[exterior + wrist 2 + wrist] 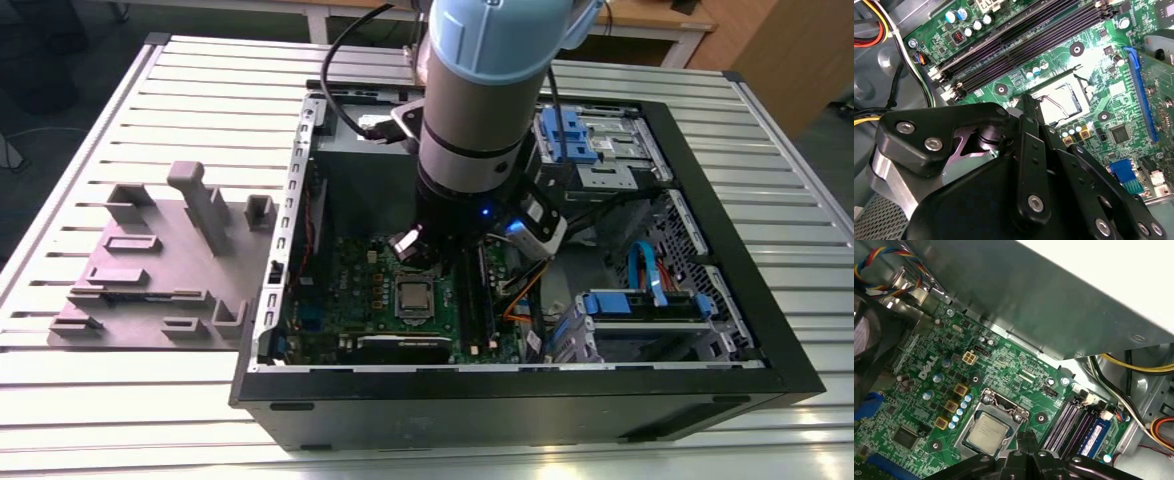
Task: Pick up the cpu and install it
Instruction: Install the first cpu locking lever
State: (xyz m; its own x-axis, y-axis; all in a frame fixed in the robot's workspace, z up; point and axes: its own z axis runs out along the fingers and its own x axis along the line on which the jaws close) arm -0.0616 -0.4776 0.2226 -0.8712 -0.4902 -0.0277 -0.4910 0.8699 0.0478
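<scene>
The cpu (415, 297) lies flat in its socket on the green motherboard (340, 290), silvery top up, inside the open computer case. In both wrist views the cpu (986, 432) (1064, 102) sits within the shiny metal socket frame (1004, 405). My gripper (1024, 437) hangs just above the board beside the socket, between the cpu and the memory slots (1069, 425). Its two black fingers (1017, 442) stand close together with nothing between them. In the exterior view my gripper (447, 250) is a short way above the cpu, toward the back of the case.
The black case wall (534, 385) rings the board. A matte grey plastic tray (160, 260) with raised blocks lies on the slatted table at the exterior view's left. Blue drive brackets (641, 300) and orange cables (521, 295) sit to the right. Coloured wire bundles (1134, 365) run along the case edge.
</scene>
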